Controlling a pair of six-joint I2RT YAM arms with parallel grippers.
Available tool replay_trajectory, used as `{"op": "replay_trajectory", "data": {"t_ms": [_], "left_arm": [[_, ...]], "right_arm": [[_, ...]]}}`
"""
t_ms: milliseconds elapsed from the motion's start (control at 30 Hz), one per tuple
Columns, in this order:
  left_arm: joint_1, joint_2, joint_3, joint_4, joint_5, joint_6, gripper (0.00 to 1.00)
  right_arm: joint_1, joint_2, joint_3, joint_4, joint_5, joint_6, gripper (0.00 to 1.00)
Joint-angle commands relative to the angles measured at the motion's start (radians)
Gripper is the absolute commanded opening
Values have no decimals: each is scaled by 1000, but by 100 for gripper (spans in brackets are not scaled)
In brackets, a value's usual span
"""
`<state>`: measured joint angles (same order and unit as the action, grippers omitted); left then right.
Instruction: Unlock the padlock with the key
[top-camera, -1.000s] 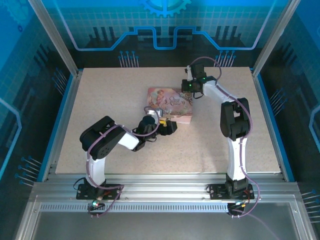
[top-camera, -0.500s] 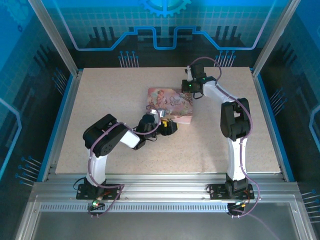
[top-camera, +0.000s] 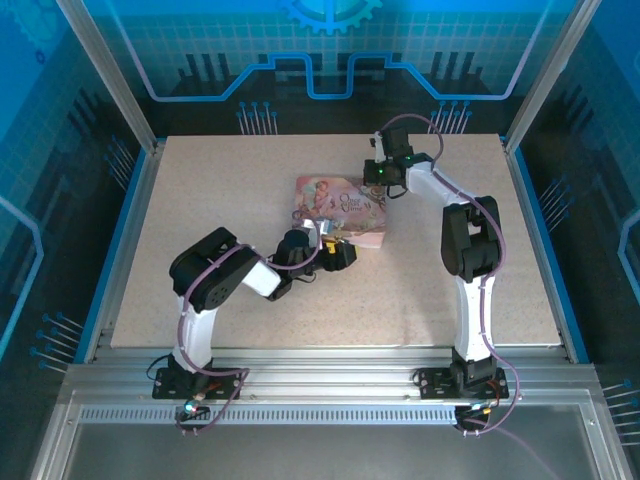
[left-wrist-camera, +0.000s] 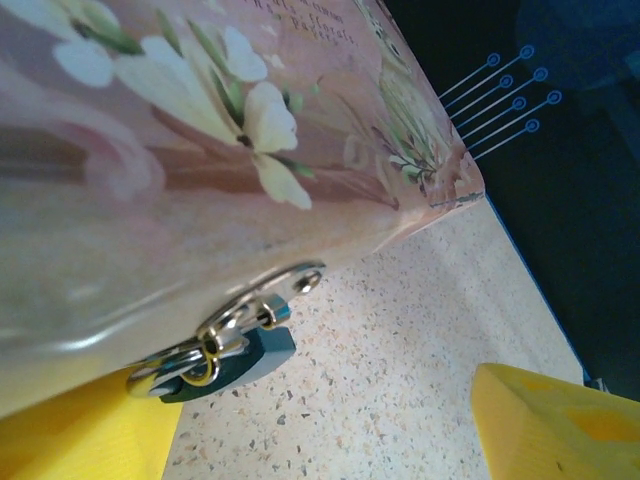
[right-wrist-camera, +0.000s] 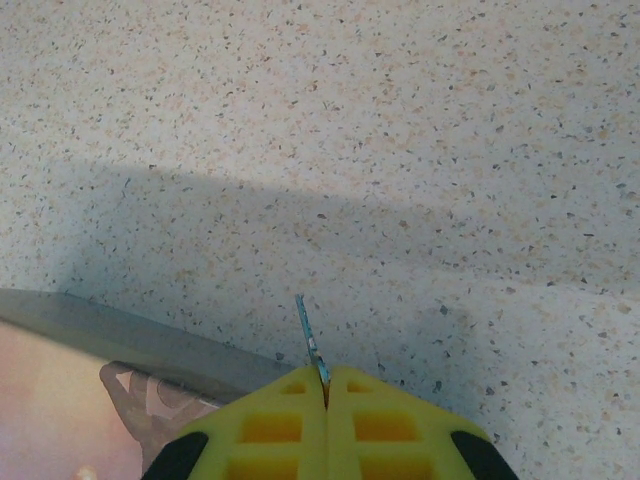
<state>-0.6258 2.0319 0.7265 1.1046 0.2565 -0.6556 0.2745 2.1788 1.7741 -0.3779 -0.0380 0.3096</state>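
Observation:
The padlock (left-wrist-camera: 250, 358), small and dark greenish-grey, hangs by its shackle from the metal hasp (left-wrist-camera: 285, 285) on the front edge of the pink tin (left-wrist-camera: 180, 170). My left gripper (left-wrist-camera: 320, 420) is open at that front edge, its yellow fingers (left-wrist-camera: 560, 420) wide apart. The padlock sits just above the left one; whether they touch is unclear. In the top view the left gripper (top-camera: 340, 251) is at about the middle of the tin's (top-camera: 338, 205) near edge. My right gripper (right-wrist-camera: 326, 375) is shut on the key (right-wrist-camera: 311, 338), whose thin blade sticks out of the pads. It hovers by the tin's far right corner (top-camera: 384, 183).
The speckled table (top-camera: 250, 180) stretches around the tin, with aluminium posts and blue walls at its edges. A corner of the tin (right-wrist-camera: 60, 400) lies at the lower left of the right wrist view, and the table's far edge (left-wrist-camera: 520, 260) runs close behind the tin in the left wrist view.
The left arm's elbow has shifted slightly to the right while its gripper stayed at the tin's front edge. The right arm has not moved.

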Motion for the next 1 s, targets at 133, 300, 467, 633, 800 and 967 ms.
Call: {"op": "replay_trajectory", "data": {"t_ms": [133, 300, 467, 633, 800, 967], "left_arm": [[-5, 26, 11, 180, 18, -30, 74], [-4, 26, -11, 208, -1, -33, 66], [4, 25, -37, 239, -4, -51, 63], [9, 18, -78, 279, -26, -57, 61], [19, 16, -104, 293, -28, -70, 57], [17, 19, -96, 281, -16, -67, 65]], "right_arm": [[32, 7, -45, -139, -65, 9, 0], [33, 6, -46, -139, -63, 9, 0], [34, 1, -52, -138, -59, 9, 0], [32, -2, -63, -135, -58, 9, 0], [34, -2, -68, -131, -57, 11, 0], [34, -2, -71, -126, -59, 16, 0]]}}
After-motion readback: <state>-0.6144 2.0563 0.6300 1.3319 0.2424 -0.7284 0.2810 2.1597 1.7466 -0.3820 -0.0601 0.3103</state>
